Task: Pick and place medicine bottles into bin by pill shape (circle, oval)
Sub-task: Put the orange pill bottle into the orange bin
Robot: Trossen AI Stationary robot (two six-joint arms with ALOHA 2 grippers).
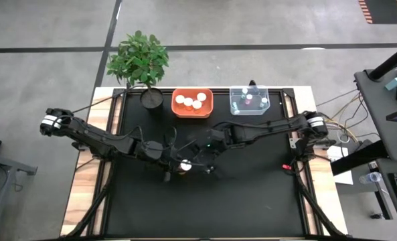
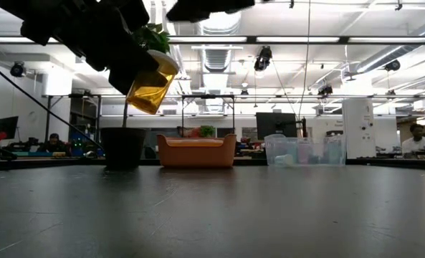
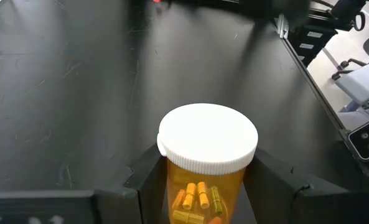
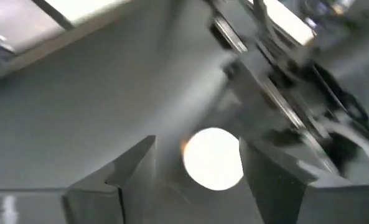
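left end effector [image 3: 206, 180]: I grip the amber bottle [image 3: 204, 168], lifted off the surface [image 3: 78, 93]
right end effector [image 4: 196, 163]: fingers spread, white cap [image 4: 213, 158] between

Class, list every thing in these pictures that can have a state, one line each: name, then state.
Amber bottle: capped, oblong pills inside, lifted off the table, tilted.
Left hand: shut on the amber bottle.
Right hand: open, fingers either side of the white cap.
Orange bin: holds several white-capped bottles.
Clear bin: holds small bottles.
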